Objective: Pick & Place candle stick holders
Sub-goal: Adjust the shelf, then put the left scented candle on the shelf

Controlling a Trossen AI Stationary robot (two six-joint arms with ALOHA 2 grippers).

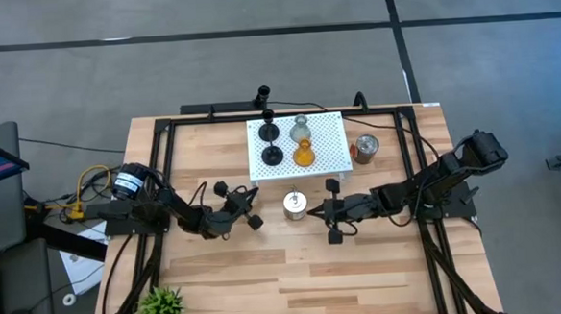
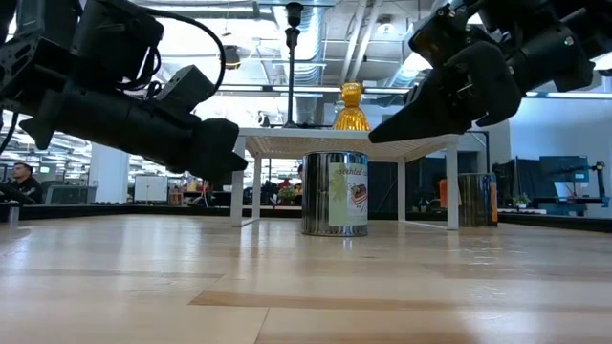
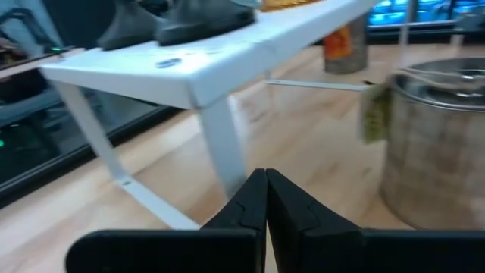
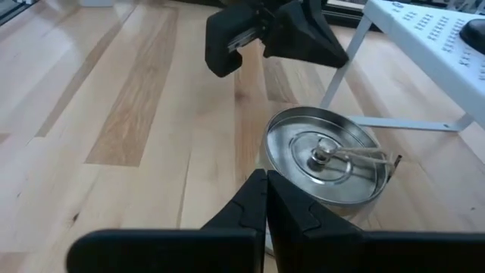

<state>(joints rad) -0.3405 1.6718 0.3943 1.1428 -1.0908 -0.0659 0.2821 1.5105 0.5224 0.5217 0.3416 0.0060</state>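
Wooden table (image 1: 267,273) seen with white perforated stand (image 1: 328,140) beyond both grippers. Four candle stick holders set on stand: two black ones (image 1: 271,144), pale-green glass (image 1: 300,128), amber-orange glass (image 1: 303,155). Left gripper (image 1: 252,209) pressed shut, empty, near stand's corner. Right gripper (image 1: 314,211) closed, empty, just beside tin can (image 1: 295,206). Holders well apart from both grippers.

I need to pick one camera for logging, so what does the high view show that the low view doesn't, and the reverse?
Only the high view shows both black holders, the pale-green holder and a potted plant. Only the low view shows the room and a person behind. Both show the white stand, amber holder, tin can and both shut hands: left, right.
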